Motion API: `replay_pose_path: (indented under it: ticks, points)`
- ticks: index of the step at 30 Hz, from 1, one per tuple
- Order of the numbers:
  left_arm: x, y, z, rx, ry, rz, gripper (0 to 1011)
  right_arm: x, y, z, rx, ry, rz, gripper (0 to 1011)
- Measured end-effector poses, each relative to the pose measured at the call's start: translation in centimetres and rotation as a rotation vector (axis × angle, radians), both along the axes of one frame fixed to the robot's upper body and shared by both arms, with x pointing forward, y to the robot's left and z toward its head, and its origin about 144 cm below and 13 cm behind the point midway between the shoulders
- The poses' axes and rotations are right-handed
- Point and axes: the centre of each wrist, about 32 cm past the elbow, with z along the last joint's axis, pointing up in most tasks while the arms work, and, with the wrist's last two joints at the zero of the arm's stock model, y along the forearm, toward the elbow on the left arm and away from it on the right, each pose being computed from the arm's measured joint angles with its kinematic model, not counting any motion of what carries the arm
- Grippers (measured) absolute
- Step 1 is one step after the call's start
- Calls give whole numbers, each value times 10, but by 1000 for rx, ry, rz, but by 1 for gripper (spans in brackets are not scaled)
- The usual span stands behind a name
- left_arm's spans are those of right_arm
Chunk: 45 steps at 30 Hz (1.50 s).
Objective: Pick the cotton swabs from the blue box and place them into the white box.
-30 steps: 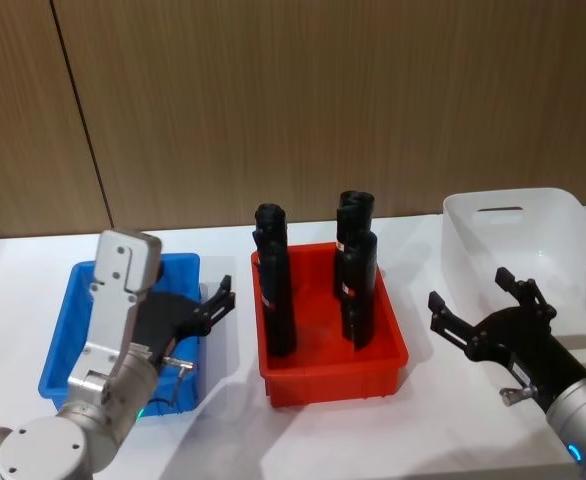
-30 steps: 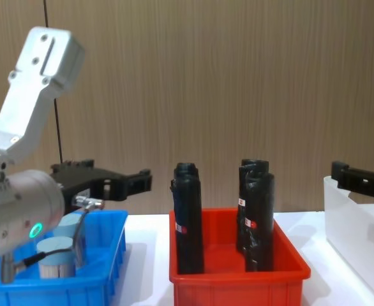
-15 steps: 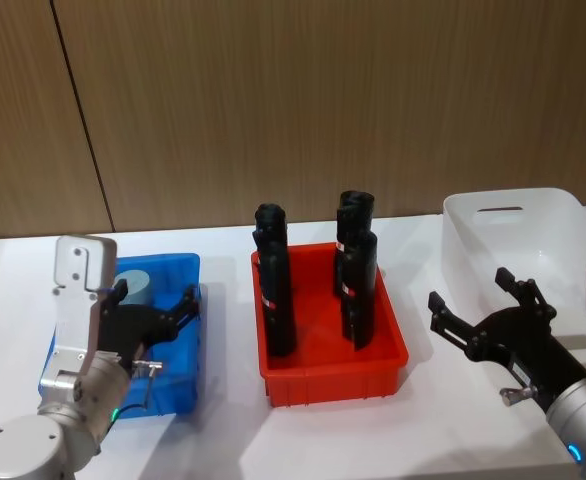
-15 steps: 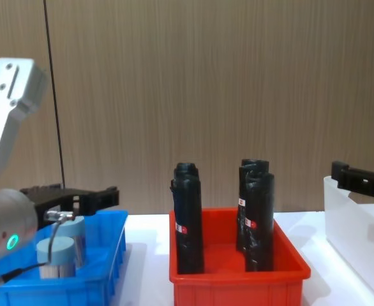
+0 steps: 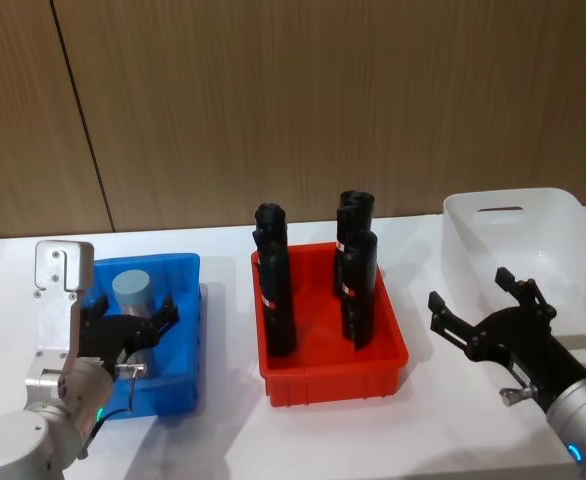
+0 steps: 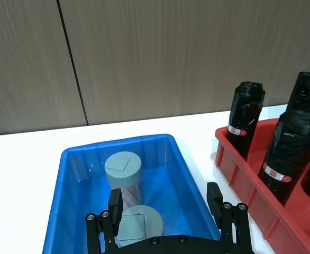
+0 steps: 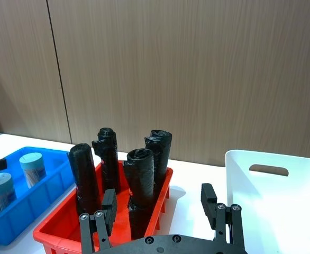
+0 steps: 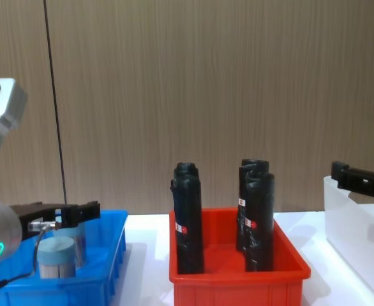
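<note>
The blue box (image 5: 178, 345) sits at the table's left and holds two cotton swabs jars with pale blue lids. The far jar (image 5: 133, 290) stands free at the back; the near jar (image 6: 139, 225) lies just under my left gripper (image 5: 133, 322). That gripper hovers open over the box, one finger (image 6: 115, 203) on each side of the near jar, not touching it. The white box (image 5: 533, 225) stands at the far right. In front of it and to its left, above the table, my right gripper (image 5: 470, 287) is held open with nothing in it.
A red bin (image 5: 333, 375) with four tall black wrapped rolls (image 5: 276, 290) stands between the blue box and the white box. A wooden wall runs close behind the table. Bare white tabletop lies in front of the bins.
My left arm has drawn back to the left and lowered over the blue box, uncovering the far jar. The right arm has not moved.
</note>
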Motion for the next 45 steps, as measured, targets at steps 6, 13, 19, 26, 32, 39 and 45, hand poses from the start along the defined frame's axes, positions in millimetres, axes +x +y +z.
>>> replay_pose_path:
  ticks: [6,13,19,26,32,39,45]
  points:
    - [5,4,-1,-4,32,10,1004,0,0,0,0,0,0,1002]
    - [9,7,-4,-8,67,17,1004,0,0,0,0,0,0,1002]
    - [12,10,-8,-15,91,23,1004,0,0,0,0,0,0,1001]
    - [15,12,-12,-24,105,26,1004,0,0,0,0,0,0,1002]
    - [17,14,-15,-32,113,28,1004,0,0,0,0,0,0,1002]
    - [20,17,-19,-39,113,25,1004,0,0,0,0,0,0,1002]
    - [22,20,-22,-42,116,25,990,0,0,0,0,0,0,1002]
